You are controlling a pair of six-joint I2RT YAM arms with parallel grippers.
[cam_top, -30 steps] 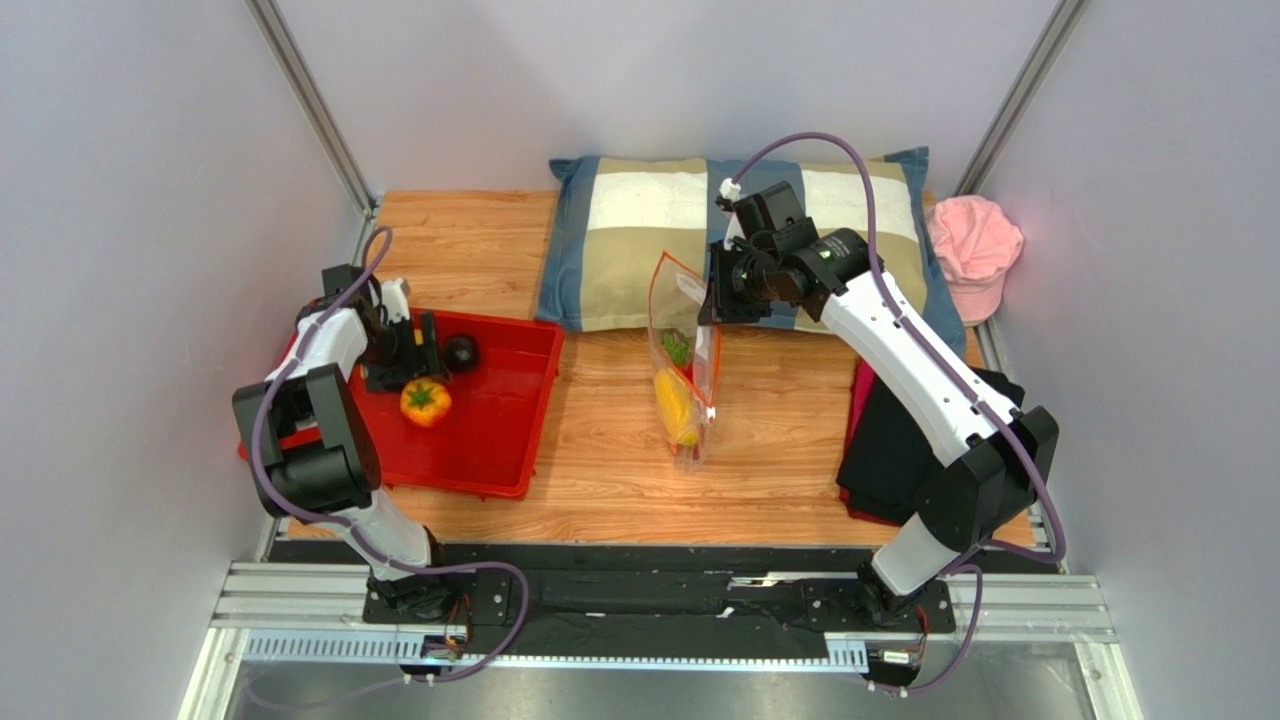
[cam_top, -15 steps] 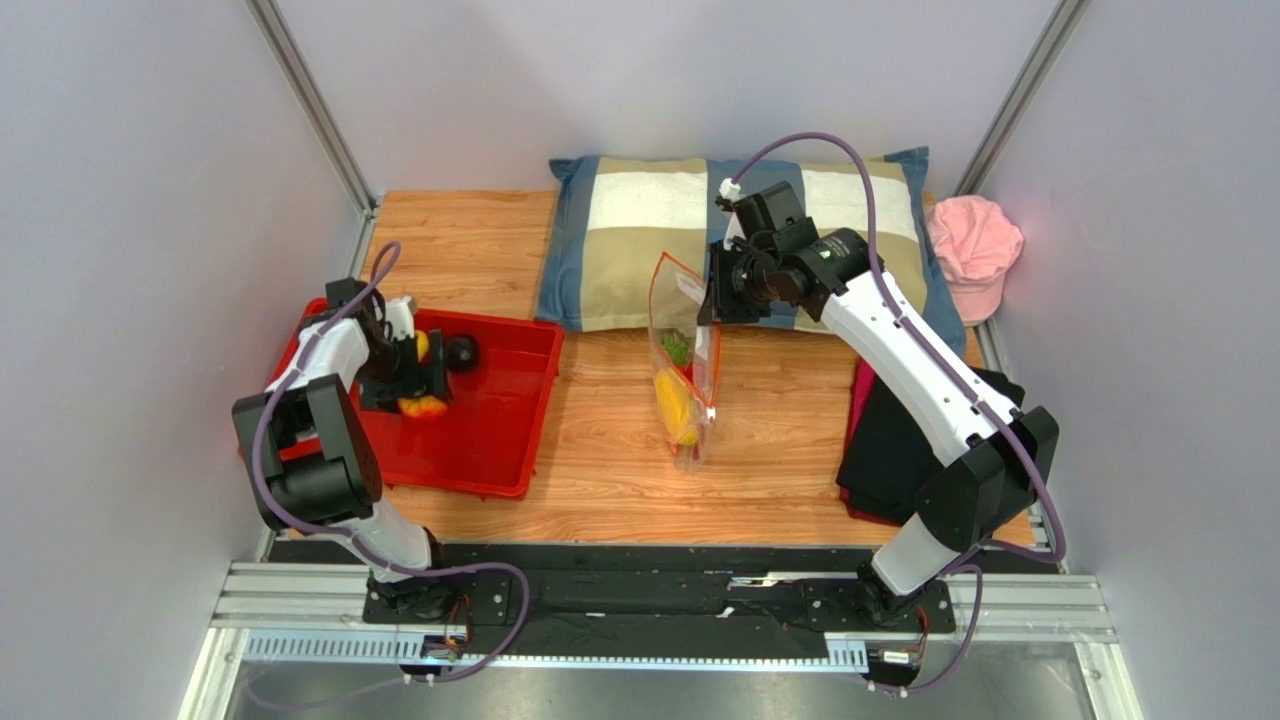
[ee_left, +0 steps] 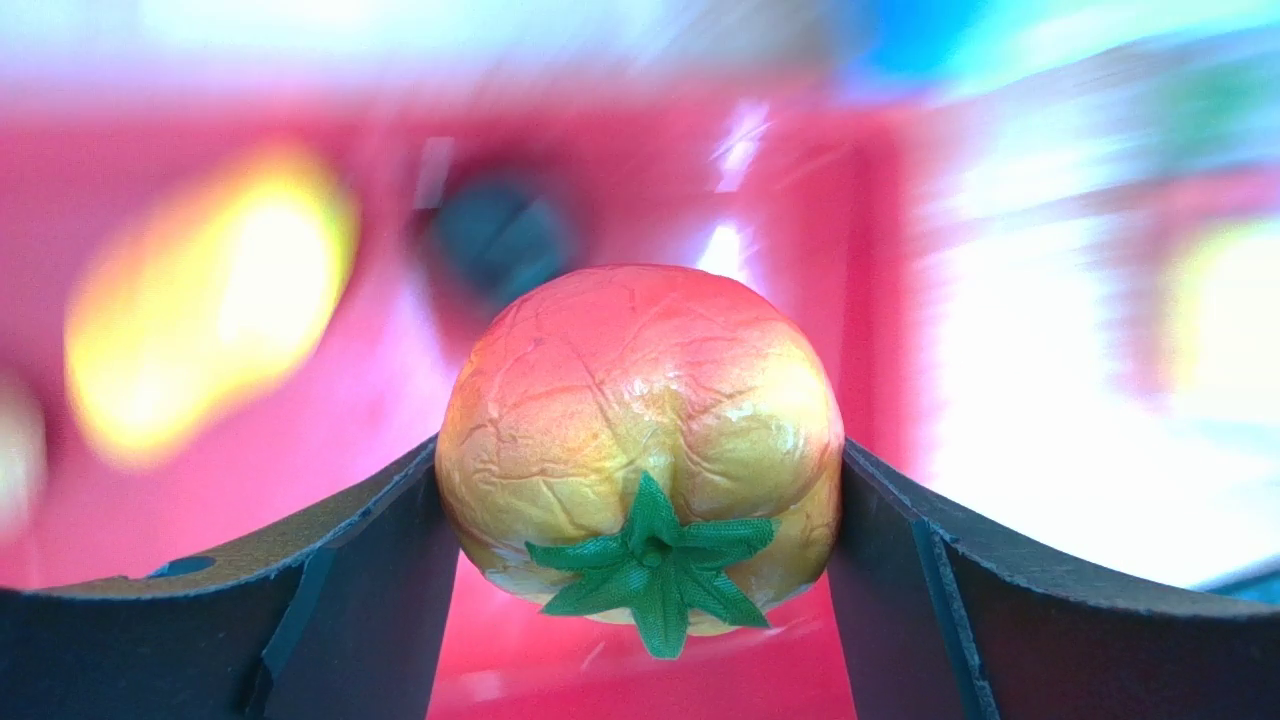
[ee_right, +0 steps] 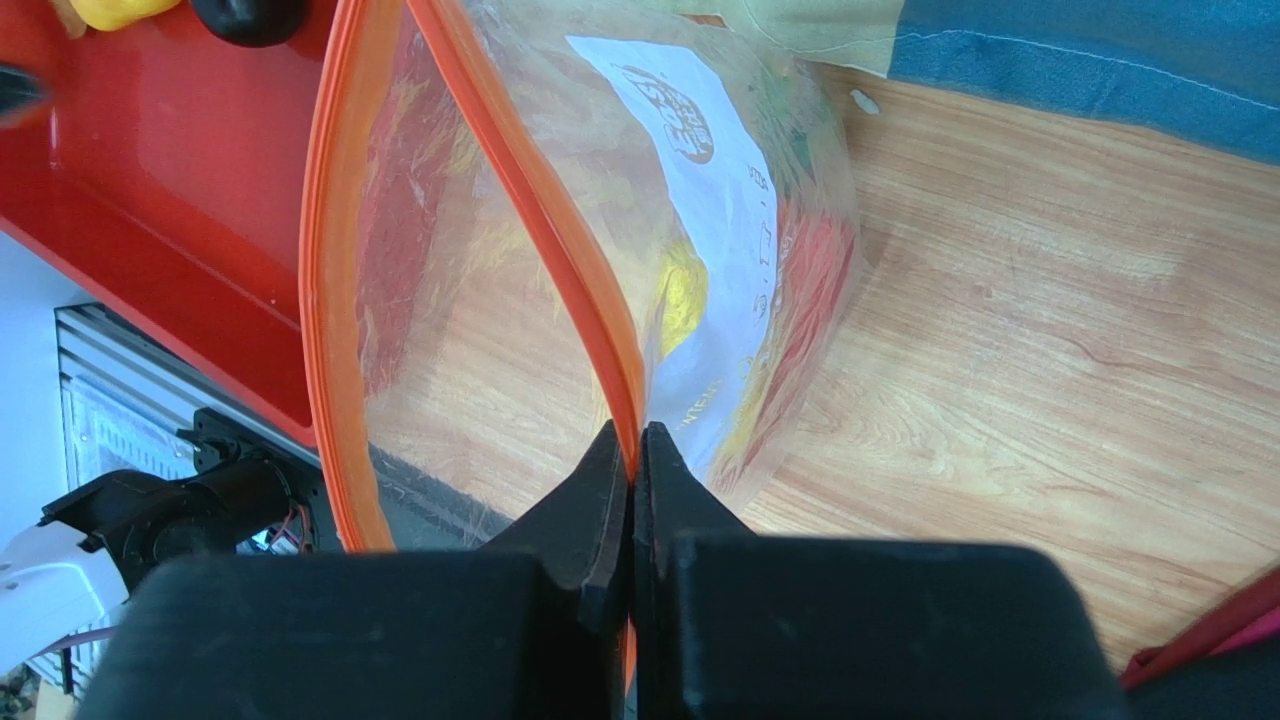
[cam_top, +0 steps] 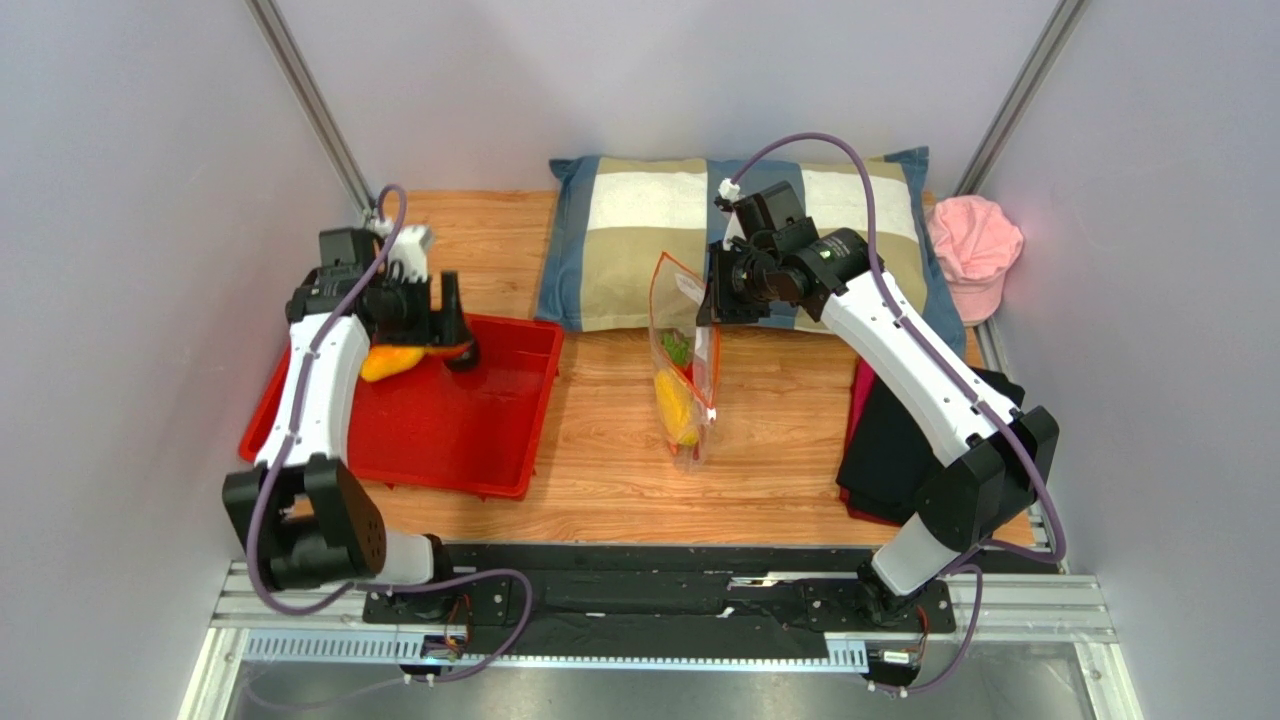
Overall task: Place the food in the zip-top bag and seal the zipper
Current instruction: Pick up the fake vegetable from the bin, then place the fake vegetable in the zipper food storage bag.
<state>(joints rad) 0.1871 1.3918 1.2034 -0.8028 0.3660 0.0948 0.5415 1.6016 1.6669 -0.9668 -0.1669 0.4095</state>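
1. So the left end effector [ee_left: 639, 458] is clamping the fruit [cam_top: 389, 362], hovering over the tray [cam_top: 451, 435] at 9 o'clock.
2. The right end effector [ee_right: 634, 450] is pinching the zipper [ee_right: 519, 195], holding the bag [cam_top: 684, 375] open mid-counter [cam_top: 601, 465].
3. Next, I'm guessing: carrying the fruit toward 3 o'clock and dropping it in.

Glossy crinkled plastic bag [ee_right: 451, 330], wood-grain table [cam_top: 781, 435], cloth pillow [cam_top: 631, 240]

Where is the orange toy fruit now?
Left side of the top view: the orange toy fruit is clamped in the left gripper, above the red tray's far part.
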